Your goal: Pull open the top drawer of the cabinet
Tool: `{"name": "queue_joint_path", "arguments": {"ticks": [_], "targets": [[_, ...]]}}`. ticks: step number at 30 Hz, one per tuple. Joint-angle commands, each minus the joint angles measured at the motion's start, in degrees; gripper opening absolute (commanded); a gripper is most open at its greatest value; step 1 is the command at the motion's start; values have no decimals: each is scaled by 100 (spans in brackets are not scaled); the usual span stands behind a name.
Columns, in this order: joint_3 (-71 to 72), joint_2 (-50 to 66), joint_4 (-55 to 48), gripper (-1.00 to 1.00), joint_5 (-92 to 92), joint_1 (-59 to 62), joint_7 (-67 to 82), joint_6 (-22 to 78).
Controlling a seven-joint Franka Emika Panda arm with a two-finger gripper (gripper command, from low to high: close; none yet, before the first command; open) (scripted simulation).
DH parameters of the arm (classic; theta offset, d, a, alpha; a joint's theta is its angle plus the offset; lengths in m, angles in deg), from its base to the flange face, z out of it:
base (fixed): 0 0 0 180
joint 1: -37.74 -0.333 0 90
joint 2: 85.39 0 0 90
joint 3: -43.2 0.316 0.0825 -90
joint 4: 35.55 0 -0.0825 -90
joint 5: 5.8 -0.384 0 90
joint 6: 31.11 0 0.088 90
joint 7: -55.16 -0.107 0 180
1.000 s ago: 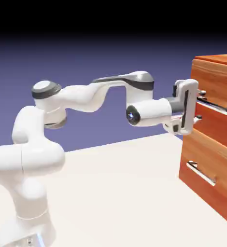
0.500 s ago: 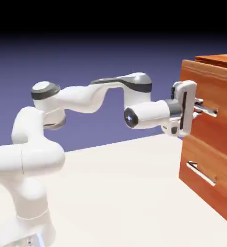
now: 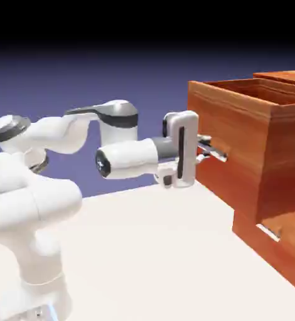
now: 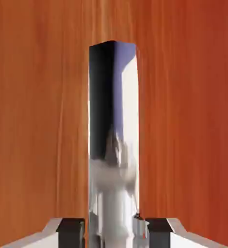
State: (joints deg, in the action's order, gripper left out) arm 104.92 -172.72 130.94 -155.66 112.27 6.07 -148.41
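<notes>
Watching the gripper (image 3: 203, 147) pointing level, straight at the front of the top drawer (image 3: 238, 144). Seeing that drawer standing far out of the cabinet (image 3: 282, 263), jutting toward the arm (image 3: 128, 157), showing its open box from above and overhanging the lower drawer (image 3: 291, 229). Finding the lower drawer's own silver handle (image 3: 269, 232) peeking out just beneath the overhang.

Straddling the top drawer's silver bar handle (image 3: 214, 149) with the fingers, one to each side of it. Switching to the hand view: looking along the gripper (image 4: 113, 230) at the handle (image 4: 113, 145) filling the middle as a tall shiny strip, with the drawer's wood grain (image 4: 38, 121) covering everything behind it. Spotting the grey fingertips (image 4: 70, 227) at the bottom edge, spread wide, with no wood showing between the right tip and the bar. So: gripping the handle between the fingers, having pulled the drawer out by it.

Noting the pale table (image 3: 150, 251) underneath, and the arm's elbow folded back at the picture's left.
</notes>
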Motion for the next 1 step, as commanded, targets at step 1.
{"name": "queue_joint_path", "arguments": {"ticks": [1], "targets": [[-133, -123, 208, 100, 144, -192, -48, 3]]}}
